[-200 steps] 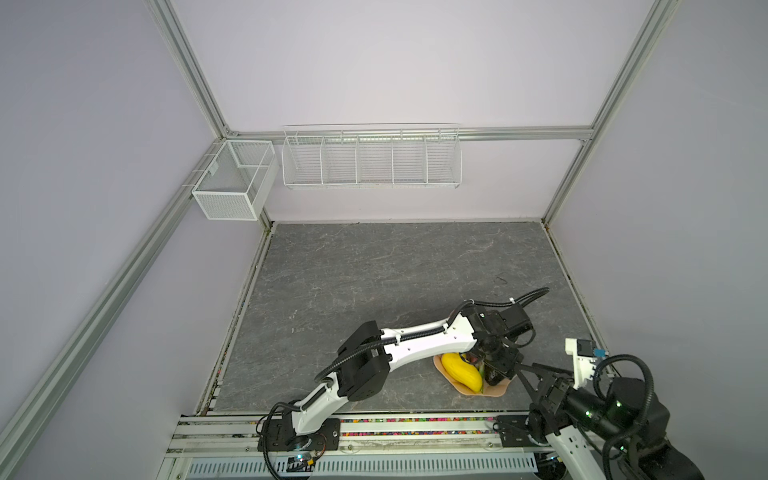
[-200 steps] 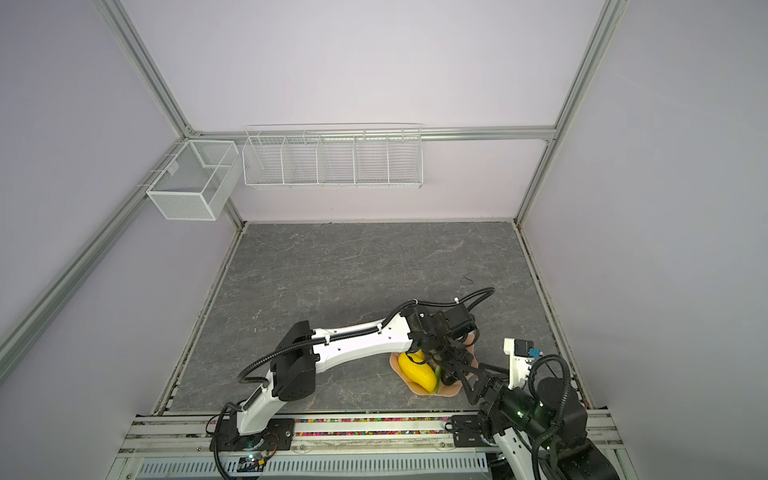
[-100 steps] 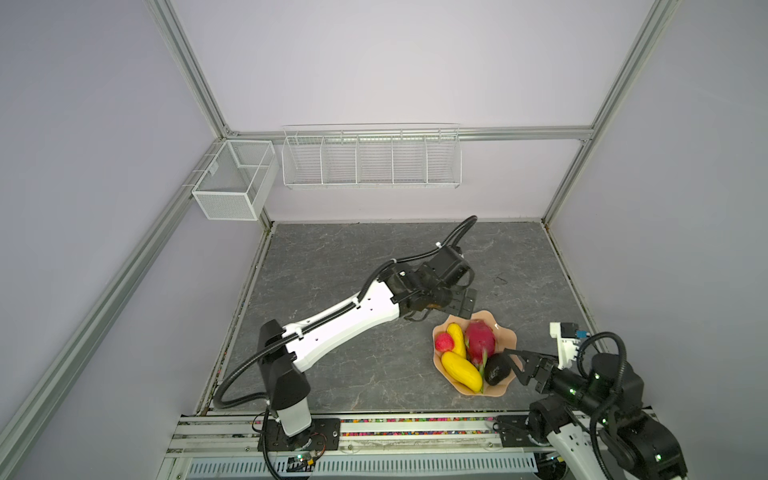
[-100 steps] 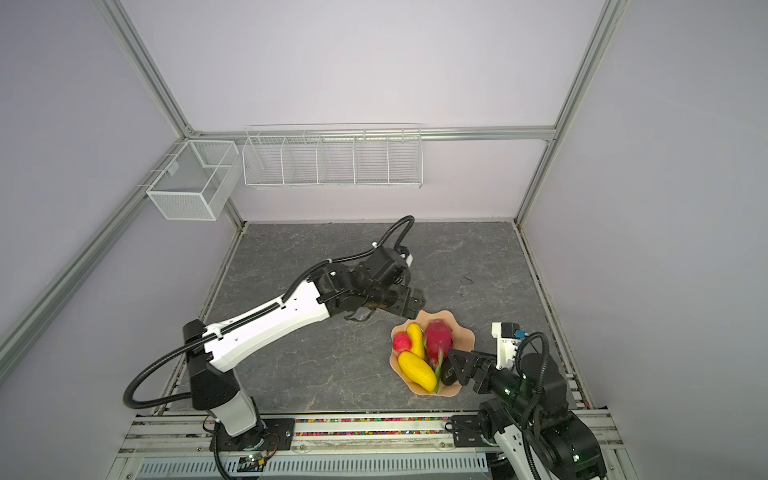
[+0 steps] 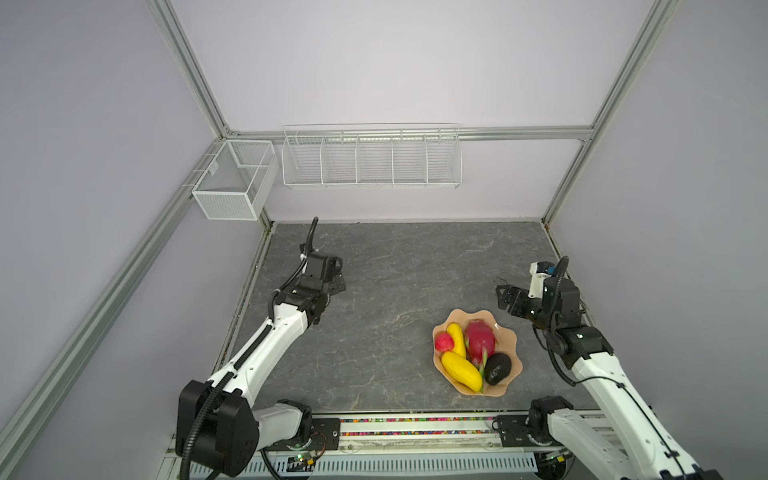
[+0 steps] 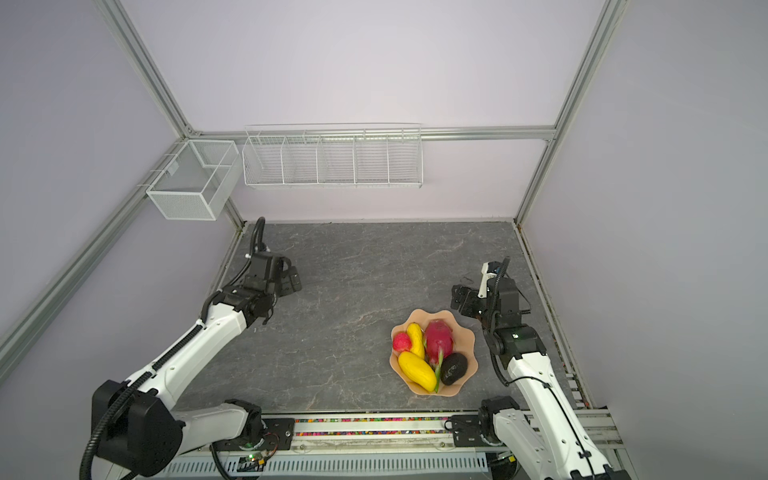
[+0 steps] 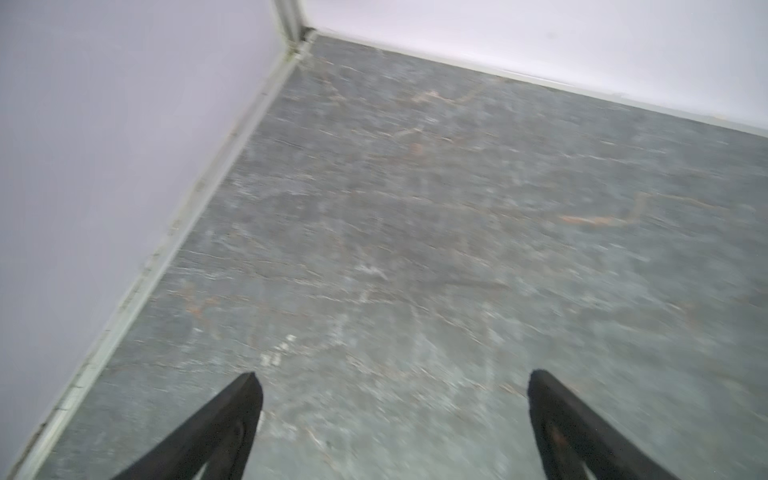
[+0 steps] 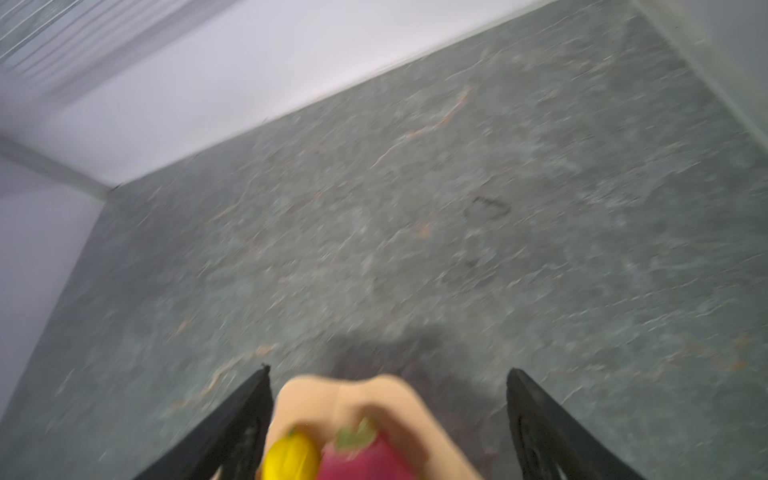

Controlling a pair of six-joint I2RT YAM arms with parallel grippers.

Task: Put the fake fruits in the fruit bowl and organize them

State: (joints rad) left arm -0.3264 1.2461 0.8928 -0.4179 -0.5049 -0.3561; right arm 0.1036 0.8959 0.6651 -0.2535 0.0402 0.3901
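A grey marbled tabletop [image 5: 374, 291], enclosed by pale lilac walls [image 5: 374, 62] on an aluminium frame, filled both top views; a long white wire rack with dividers [image 5: 371, 158] and a small white mesh basket [image 5: 232, 183] hung on the far and left walls. The wide, glossy peach-pink bowl with a scalloped rim [image 5: 509, 336] stood on the near right part of the table, close to the right arm's base. All five fake fruits lay inside it. The magenta dragon fruit with green tips [image 5: 480, 338] occupied the middle. A slim yellow oblong fruit [image 5: 456, 338] lay along its left side, and the small red round fruit [image 5: 444, 341] sat at the left rim, touching that yellow one. A fatter yellow oblong fruit [image 5: 460, 370] lay at the near left, and the black-green avocado [image 5: 497, 368] at the near right, just beside the green tips. The left gripper [image 7: 390, 382] was over bare table near the far left wall, well apart from the bowl; its jaws were spread wide with nothing between them. The right gripper [image 8: 388, 374] was near the bowl's far right rim but not touching it. Its jaws also stood wide apart and empty — the blurred right wrist view showed the bowl's rim and two fruits beyond the gap.
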